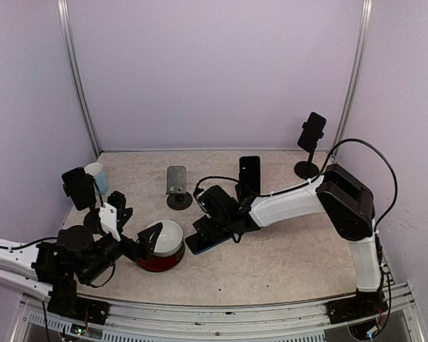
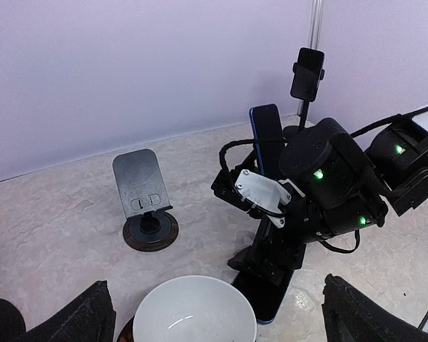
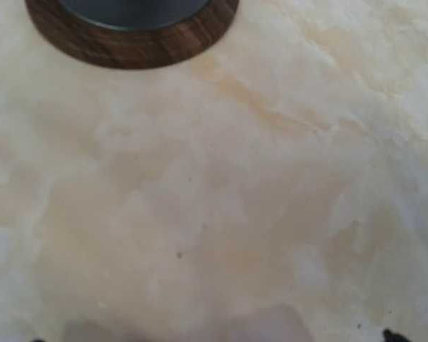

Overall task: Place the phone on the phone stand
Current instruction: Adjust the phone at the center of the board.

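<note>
A dark phone [image 1: 202,243] with a blue edge lies flat on the table; it also shows in the left wrist view [image 2: 272,296]. My right gripper [image 1: 214,229] is low over its far end, also seen from the left wrist [image 2: 271,258]. In the right wrist view only two fingertips show at the bottom corners, wide apart, and the phone is out of view. The empty grey phone stand [image 1: 176,184] on a round wooden base [image 3: 128,35] stands behind and to the left [image 2: 143,189]. My left gripper [image 1: 144,242] is open beside a white bowl [image 2: 192,310].
The white bowl [image 1: 164,244] has a red outside and sits at the front left. A second phone [image 1: 249,176] stands upright behind the right gripper. A third phone [image 1: 312,131] sits on a tall stand at the back right. A cup [image 1: 96,175] stands at the far left.
</note>
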